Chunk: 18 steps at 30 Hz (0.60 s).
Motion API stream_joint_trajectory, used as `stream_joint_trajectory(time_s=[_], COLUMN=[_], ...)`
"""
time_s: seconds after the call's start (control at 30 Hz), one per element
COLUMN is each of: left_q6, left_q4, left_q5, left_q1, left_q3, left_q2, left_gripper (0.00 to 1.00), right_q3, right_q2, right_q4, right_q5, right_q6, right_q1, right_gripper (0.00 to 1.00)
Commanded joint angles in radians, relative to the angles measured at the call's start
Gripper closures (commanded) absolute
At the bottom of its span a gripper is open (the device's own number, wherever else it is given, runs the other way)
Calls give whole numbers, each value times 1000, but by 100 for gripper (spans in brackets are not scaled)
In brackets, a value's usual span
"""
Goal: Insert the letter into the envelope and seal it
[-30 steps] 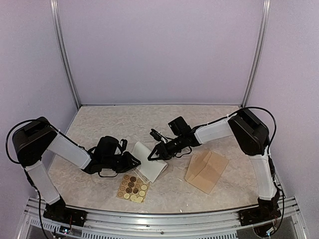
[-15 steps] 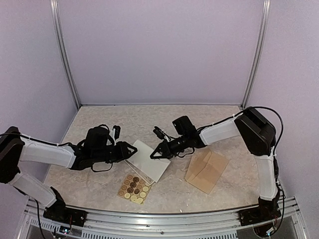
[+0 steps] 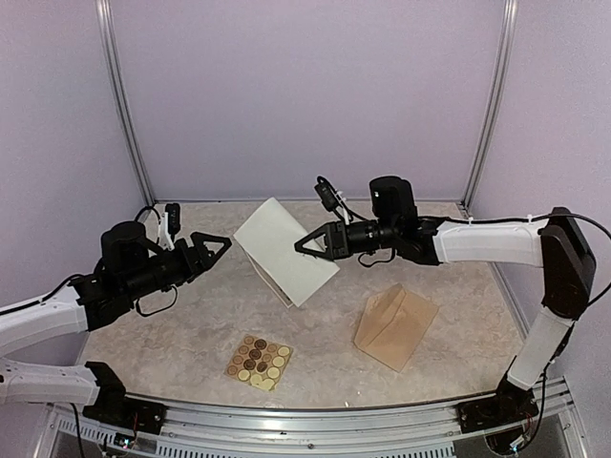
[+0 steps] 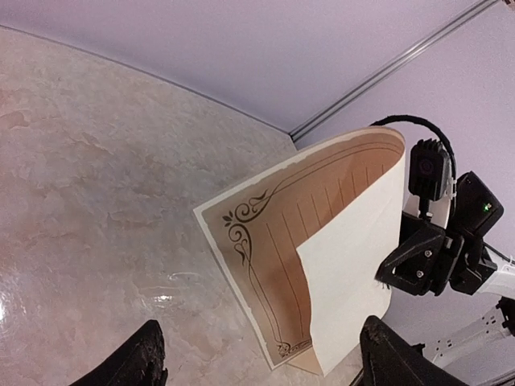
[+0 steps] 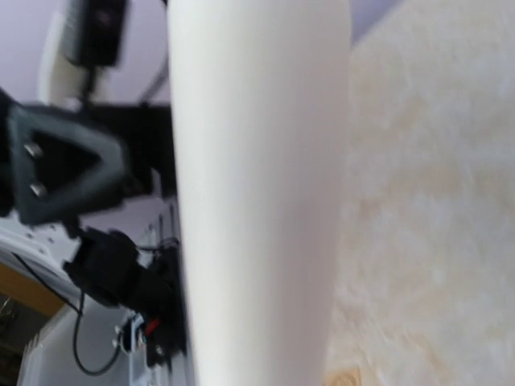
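Hanging folded above the worktop (image 3: 181,324), the letter (image 3: 284,250) slants far-left to near-right, apparently clamped at its right edge by the right gripper (image 3: 307,244). The left gripper (image 3: 220,245), fingers apart, faces it from the left. The envelope (image 3: 394,327) lies under the right arm. Only the left wrist view shows the bordered inner face.

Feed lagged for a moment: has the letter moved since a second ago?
Yes. Held by the right gripper, the letter has lifted toward the back of the view, well away from the sticker sheet it lay beside.
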State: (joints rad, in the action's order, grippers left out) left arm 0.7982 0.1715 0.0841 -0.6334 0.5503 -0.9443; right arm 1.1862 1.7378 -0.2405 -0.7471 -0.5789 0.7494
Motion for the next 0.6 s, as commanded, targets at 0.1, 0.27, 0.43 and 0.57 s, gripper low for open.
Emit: stream_joint_trajectory(time_s=[0.1,0.27,0.43,0.57], left_q6=[-48,-75,-66,-54], left_q4=[118,143,151,201], left_q5=[187,208,197,203], left_q1=[-48,-104,-136,-157], left_q3=[29,84,133,146], left_q2=[-43,-110,-187,-224], left_gripper=[15,11,11,12], right_q3=[-78,-90,-94,-89], right_q2=[-111,-149,-161,-160], right_q4=[-161,-202,-235,-227], right_q5=[20,10,12,32], right_q6=[-60,-73,-86,-79], right_q1=[-3,6,16,28], right_gripper=[79,78,77,77])
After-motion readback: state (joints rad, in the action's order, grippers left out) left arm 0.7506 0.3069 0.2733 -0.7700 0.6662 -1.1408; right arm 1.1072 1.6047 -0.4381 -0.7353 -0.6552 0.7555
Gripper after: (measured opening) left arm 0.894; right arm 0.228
